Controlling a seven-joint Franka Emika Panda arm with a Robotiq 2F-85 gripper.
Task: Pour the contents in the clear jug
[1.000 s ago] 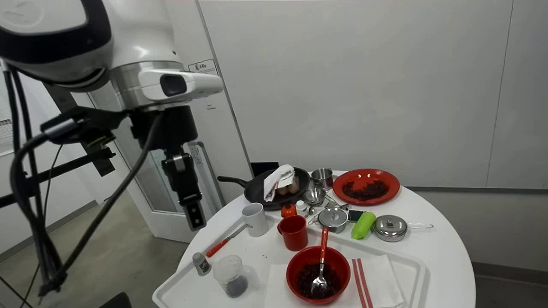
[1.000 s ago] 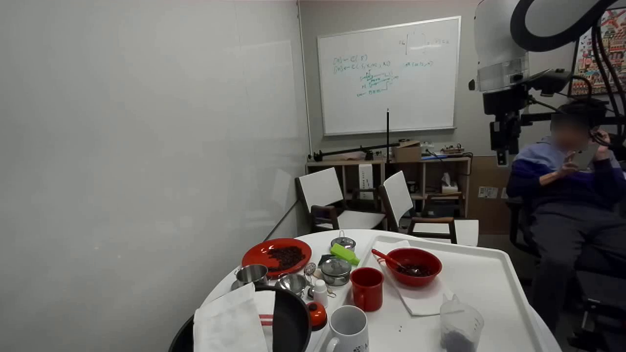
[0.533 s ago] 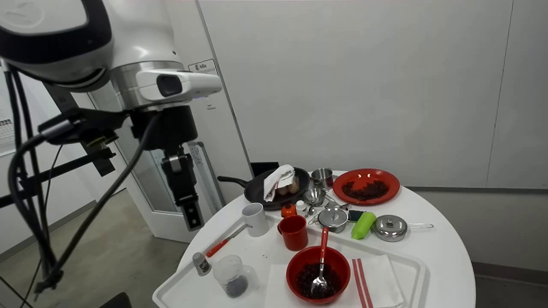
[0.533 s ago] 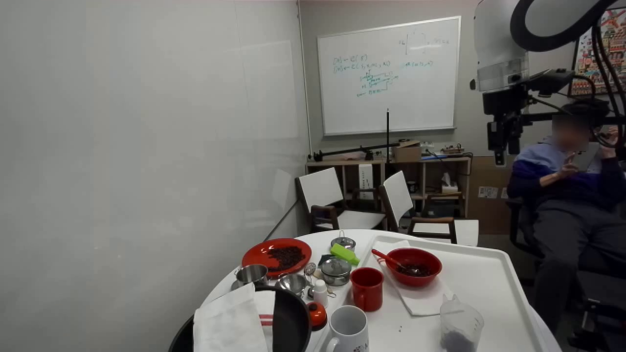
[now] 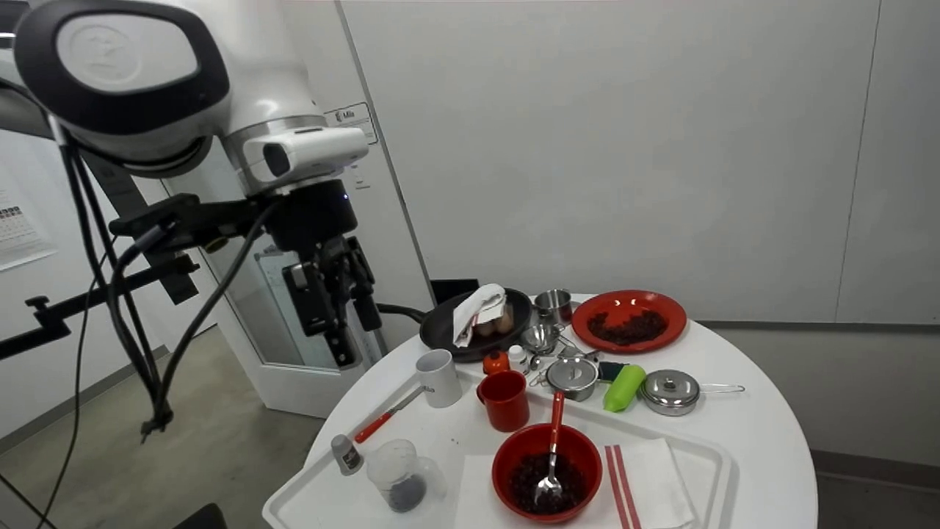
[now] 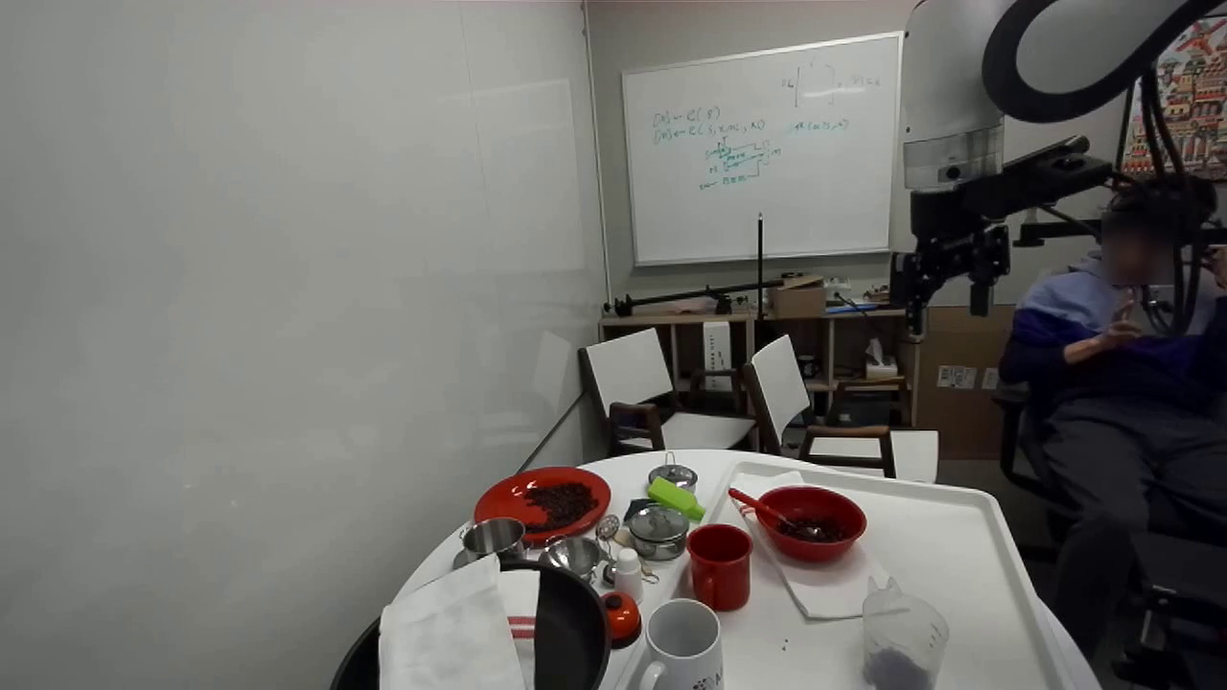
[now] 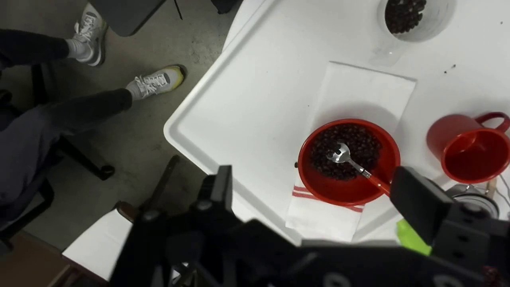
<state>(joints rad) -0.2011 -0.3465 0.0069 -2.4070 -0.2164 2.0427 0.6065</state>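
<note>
The clear jug [image 5: 389,459] is see-through, with dark beans in its bottom, and stands on the white tray [image 5: 294,494] in both exterior views [image 6: 906,628]. In the wrist view the jug [image 7: 435,24] is at the top right, cut by the edge, its beans visible. A red bowl [image 5: 507,470] with dark beans and a red-handled spoon [image 7: 376,182] stands on a napkin. My gripper [image 5: 355,332] is high above the table, well apart from everything. In the wrist view the gripper [image 7: 314,178] is wide open and empty, its fingers framing the bowl.
A red mug [image 5: 507,402], white mug [image 5: 439,382], red-handled knife [image 5: 376,425] and small greyish cup [image 5: 345,454] stand or lie near the jug. A black pan [image 5: 440,327], metal pots and a red plate [image 5: 587,323] fill the back. A person [image 6: 1083,383] sits beyond the table.
The arm has turned at the wrist and shifted, leftward in an exterior view, so both fingers now show apart. The jug, bowl and other things have not moved.
</note>
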